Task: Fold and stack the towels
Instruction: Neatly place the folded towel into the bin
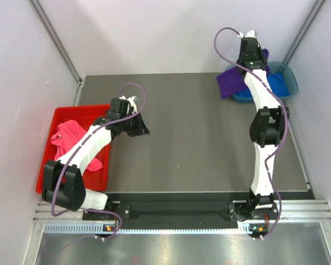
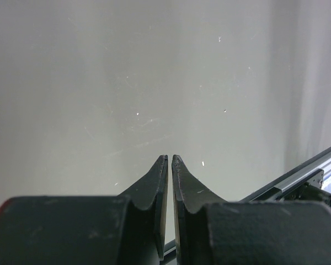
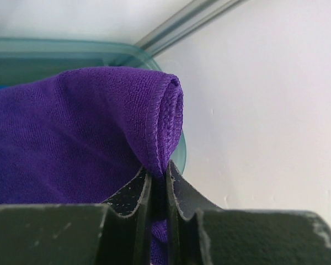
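Observation:
A purple towel [image 3: 71, 138] fills much of the left half of the right wrist view, and my right gripper [image 3: 157, 168] is shut on a rolled, hemmed edge of it. From above, the purple towel [image 1: 231, 83] drapes over the left rim of the teal tray [image 1: 291, 83], beside a royal blue towel [image 1: 278, 84], with the right gripper [image 1: 262, 57] above the tray. A pink towel [image 1: 66, 138] lies crumpled in the red bin [image 1: 47, 165]. My left gripper [image 1: 143, 128] hovers over the grey table just right of the bin. In its wrist view the left gripper [image 2: 169, 157] is shut with nothing between the fingers.
The left arm lies across the red bin and hides part of the pink towel. White walls close in the table at the back and sides, and the tray sits in the far right corner. A metal rail [image 2: 309, 176] runs along the near edge.

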Action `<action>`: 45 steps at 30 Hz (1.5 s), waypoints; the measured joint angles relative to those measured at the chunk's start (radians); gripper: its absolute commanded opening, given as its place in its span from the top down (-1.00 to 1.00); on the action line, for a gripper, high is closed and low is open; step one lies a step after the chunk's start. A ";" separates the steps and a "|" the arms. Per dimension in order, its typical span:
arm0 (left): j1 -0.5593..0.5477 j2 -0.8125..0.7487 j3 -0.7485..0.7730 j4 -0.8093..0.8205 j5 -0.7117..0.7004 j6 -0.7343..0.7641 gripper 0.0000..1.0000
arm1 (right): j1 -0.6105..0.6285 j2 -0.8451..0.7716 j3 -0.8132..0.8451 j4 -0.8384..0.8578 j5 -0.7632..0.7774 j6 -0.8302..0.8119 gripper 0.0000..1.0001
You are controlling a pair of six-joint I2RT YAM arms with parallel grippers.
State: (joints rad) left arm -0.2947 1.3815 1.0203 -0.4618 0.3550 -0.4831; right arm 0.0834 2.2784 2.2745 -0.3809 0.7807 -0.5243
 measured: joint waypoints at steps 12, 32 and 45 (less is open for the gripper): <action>0.000 0.017 0.000 -0.002 0.006 0.000 0.77 | -0.064 0.017 -0.063 0.072 -0.084 0.031 1.00; 0.002 0.038 0.000 -0.004 0.023 0.000 0.78 | -0.138 0.113 -0.063 0.154 -0.124 0.039 1.00; 0.002 0.055 0.000 -0.005 0.028 0.000 0.79 | -0.167 0.124 -0.062 0.158 -0.138 0.048 1.00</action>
State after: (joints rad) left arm -0.2932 1.4361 1.0203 -0.4667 0.3828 -0.4831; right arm -0.0837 2.4027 2.2124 -0.2230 0.6426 -0.4767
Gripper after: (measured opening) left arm 0.109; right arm 0.091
